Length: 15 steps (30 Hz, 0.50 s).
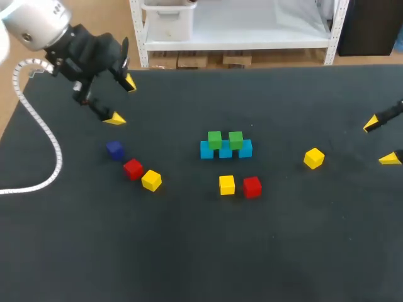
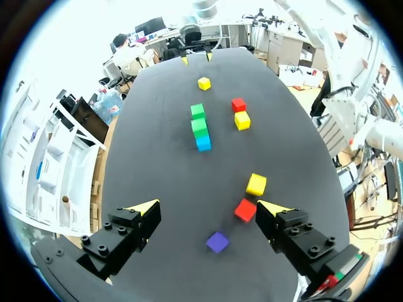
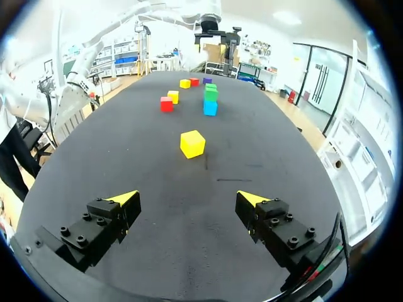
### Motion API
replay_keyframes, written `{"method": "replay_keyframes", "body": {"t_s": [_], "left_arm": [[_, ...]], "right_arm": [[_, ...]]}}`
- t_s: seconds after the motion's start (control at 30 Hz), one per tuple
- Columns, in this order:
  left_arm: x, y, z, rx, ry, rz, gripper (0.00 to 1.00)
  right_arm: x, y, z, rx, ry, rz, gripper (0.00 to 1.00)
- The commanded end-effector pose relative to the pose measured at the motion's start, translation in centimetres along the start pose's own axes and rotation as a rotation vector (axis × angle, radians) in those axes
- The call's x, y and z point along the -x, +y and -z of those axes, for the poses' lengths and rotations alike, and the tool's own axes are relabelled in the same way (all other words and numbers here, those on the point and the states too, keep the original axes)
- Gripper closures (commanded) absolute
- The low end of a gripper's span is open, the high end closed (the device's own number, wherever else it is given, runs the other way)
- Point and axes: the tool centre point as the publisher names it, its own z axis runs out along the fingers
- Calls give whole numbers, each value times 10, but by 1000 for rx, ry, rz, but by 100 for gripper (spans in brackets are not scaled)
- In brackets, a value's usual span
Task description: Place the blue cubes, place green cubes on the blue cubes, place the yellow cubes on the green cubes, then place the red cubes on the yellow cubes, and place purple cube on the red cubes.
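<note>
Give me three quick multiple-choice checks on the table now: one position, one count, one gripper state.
1. The green cubes sit: A beside the blue cubes; B on top of the blue cubes; C apart from them.
2. The yellow cubes number: A two; B four; C three.
3. The left gripper has its jaws: A open, holding nothing; B shut on a cube; C out of view.
Answers: B, both rest on the blue row. C, three lie singly. A, the jaws stand wide apart, touching nothing.
</note>
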Motion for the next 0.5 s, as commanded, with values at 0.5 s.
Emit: {"method": "replay_keyframes", "body": {"t_s": [0.5], "left_arm": [[109,-62,-83,98,56,168,0]], "right_arm": [[0,0,0,0,-2,1,0]]}}
